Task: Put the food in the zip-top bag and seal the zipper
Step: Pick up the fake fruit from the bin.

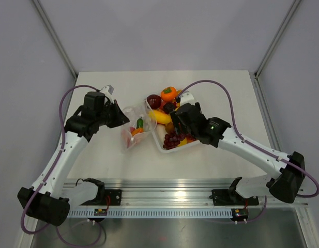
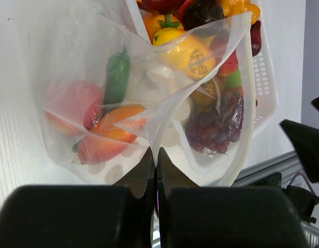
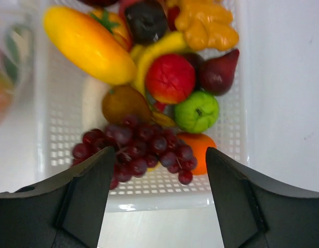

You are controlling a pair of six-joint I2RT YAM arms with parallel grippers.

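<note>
The open right end effector (image 3: 159, 155) may catch the grapes (image 3: 138, 147) poorly and drop them, while the left end effector's (image 2: 155, 161) closed pinch on the zip-top bag (image 2: 81, 62) could slip.

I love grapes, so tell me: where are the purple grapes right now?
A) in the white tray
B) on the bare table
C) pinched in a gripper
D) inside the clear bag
A: the purple grapes lie in the white tray with the other toy fruit, and the right gripper hangs open above them, holding nothing.
</note>
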